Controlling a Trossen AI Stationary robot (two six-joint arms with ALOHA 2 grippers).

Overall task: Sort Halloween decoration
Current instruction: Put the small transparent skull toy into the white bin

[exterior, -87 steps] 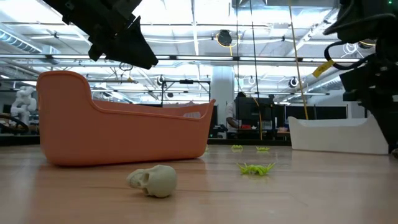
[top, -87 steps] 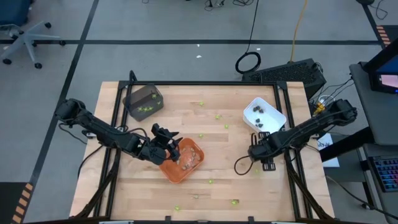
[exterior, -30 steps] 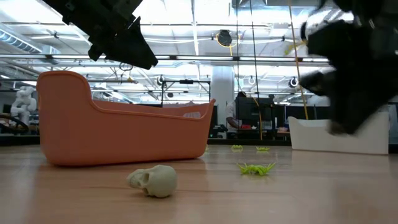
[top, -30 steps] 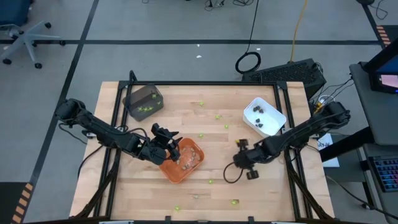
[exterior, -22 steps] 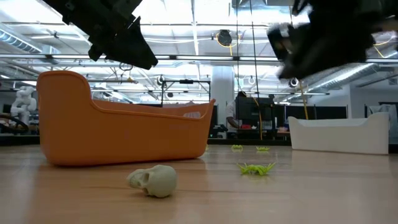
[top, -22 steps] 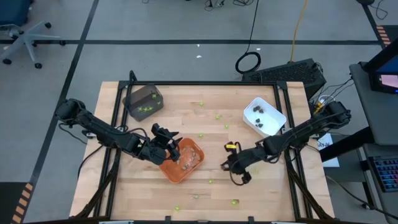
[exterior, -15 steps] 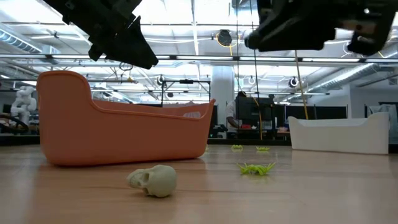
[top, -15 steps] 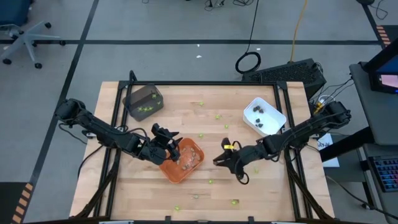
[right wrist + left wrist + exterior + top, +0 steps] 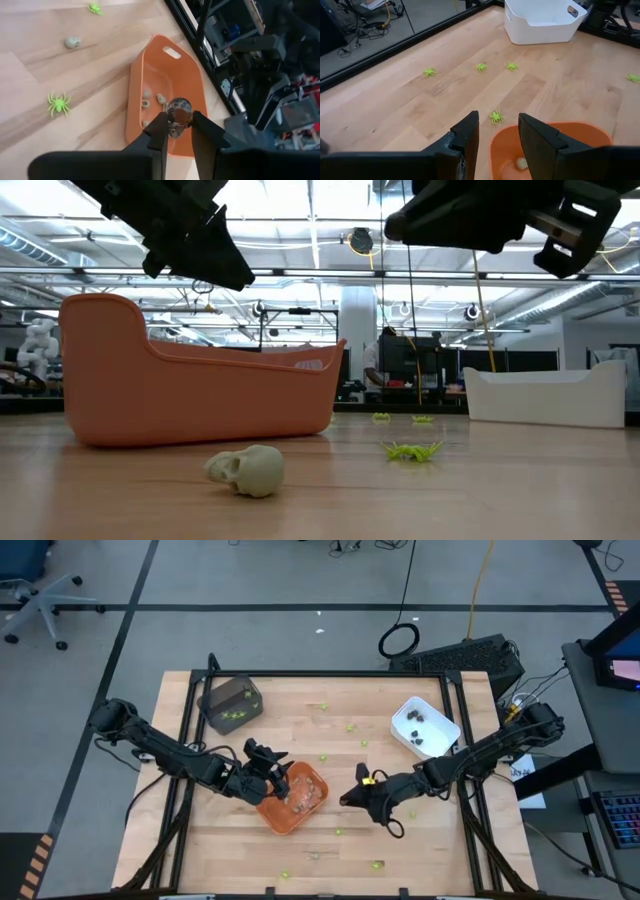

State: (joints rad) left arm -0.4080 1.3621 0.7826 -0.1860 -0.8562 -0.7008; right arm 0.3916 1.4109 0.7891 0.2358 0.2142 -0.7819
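Between the right claw (image 9: 175, 131) fingers, pinched shut, sits a small clear, glassy piece. Its target, the orange tray (image 9: 300, 812), lies just ahead toward the left arm. Over the tray's near rim, the left claw (image 9: 498, 131) hangs half-open, empty.

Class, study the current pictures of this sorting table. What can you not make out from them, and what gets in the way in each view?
- Orange tray contents: low view, its wall hides them.
- White tray contents: low view, wall hides them; high view, the dark pieces are too small to identify.
- Grey tray: high view, green pieces inside too small to count.
- Right gripper holds a small clear, glassy piece; its fingers cover its sides.
- Left gripper, open: low view, cut off by the top edge.
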